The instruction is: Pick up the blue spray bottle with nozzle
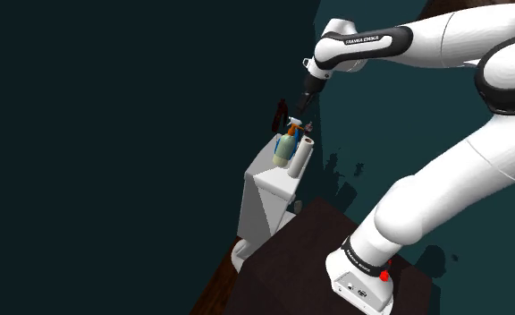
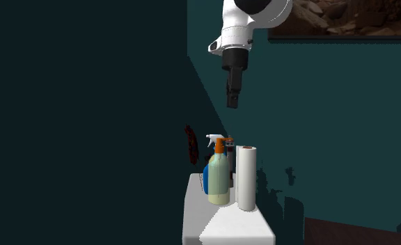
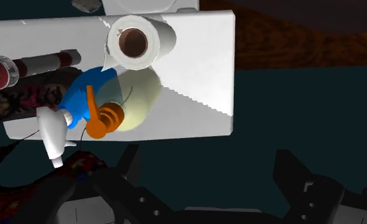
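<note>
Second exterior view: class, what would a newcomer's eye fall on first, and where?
The black gripper hangs open high above a white toilet tank. On the tank stand a white paper roll, a pale bottle with an orange top, and, half hidden behind it, the blue spray bottle.
</note>
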Available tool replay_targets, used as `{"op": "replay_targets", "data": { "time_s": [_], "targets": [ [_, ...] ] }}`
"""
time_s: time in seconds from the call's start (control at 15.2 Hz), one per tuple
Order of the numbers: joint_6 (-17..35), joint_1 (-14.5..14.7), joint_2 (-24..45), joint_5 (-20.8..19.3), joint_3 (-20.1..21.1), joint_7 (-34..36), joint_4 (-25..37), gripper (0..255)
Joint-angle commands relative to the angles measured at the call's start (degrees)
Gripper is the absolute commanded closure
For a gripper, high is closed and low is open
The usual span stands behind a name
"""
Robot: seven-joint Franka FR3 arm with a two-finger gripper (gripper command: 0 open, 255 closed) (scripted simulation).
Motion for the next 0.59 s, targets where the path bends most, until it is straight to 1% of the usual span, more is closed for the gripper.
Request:
{"op": "replay_targets", "data": {
  "time_s": [0.0, 0.33, 0.53],
  "targets": [
    [1.7, -0.2, 3.9, 0.9, -1.5, -2.8, 2.2, 0],
    [4.8, -1.3, 14.7, 4.9, -4.3, -10.4, 9.5, 0],
    [5.7, -2.7, 21.5, 7.9, -5.1, -14.8, 14.9, 0]
  ]
}}
